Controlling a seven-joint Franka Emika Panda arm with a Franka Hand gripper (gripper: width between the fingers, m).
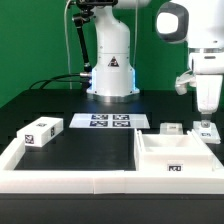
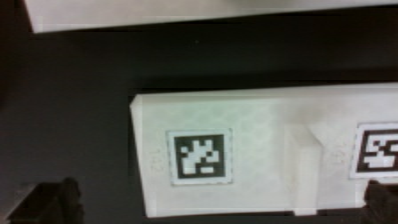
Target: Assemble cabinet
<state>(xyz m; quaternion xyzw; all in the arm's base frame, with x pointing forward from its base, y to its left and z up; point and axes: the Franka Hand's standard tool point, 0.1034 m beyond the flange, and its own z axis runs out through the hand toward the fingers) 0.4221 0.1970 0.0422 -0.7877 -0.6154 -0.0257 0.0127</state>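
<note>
Edging of low white plastic runs along the near side of the black desk. Just behind it, toward the exterior view's right, sits the cabinet's large hollow box, open upward, with a tag on its front wall. At the exterior view's left a tagged block lies well apart from the box. Behind the box lie two small cabinet pieces, and the claw hangs just over the right-hand one. The wrist view shows a white piece bearing two tags, with a dark finger at each lower corner: the claw is spread and grips nothing. Farther back are the marker board and the arm's base.
</note>
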